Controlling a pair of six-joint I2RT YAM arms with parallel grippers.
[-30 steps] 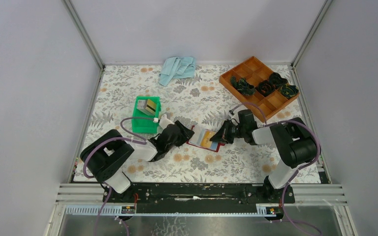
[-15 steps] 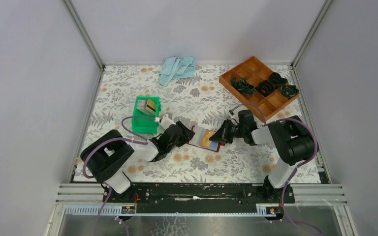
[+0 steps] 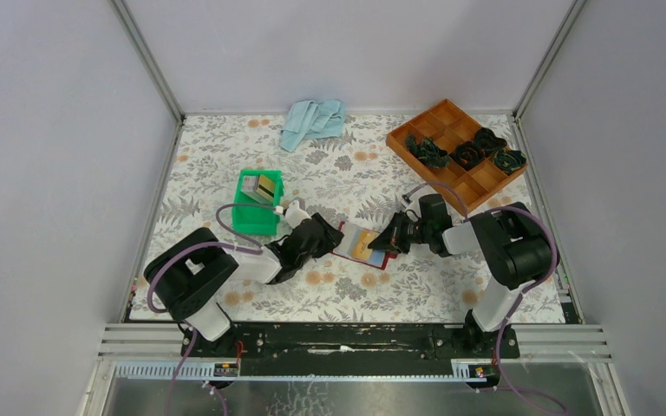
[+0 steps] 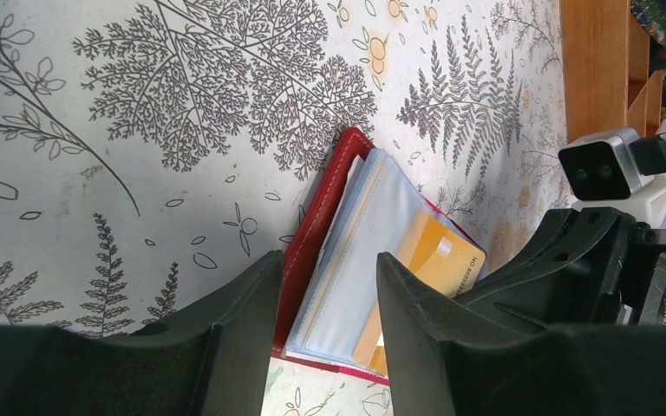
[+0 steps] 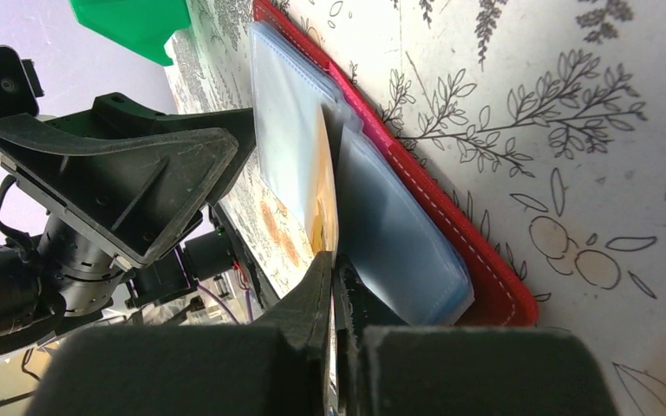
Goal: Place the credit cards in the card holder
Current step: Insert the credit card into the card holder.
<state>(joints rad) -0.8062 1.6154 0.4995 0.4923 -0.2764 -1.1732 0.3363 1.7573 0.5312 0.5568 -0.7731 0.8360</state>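
Jaws of your left tool (image 4: 326, 279) stand apart astride the card holder (image 4: 371, 232); right tool (image 5: 334, 265) clamps a gold credit card (image 5: 327, 206).

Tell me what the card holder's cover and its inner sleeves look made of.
The cover looks like matte red faux leather: pale stitching along its edge. The sleeves look like thin, slightly glossy, blue-tinted clear plastic: the gold card shows through.

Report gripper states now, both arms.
Left gripper: open, straddling an edge of the card holder.
Right gripper: shut on a gold credit card between the holder's sleeves.
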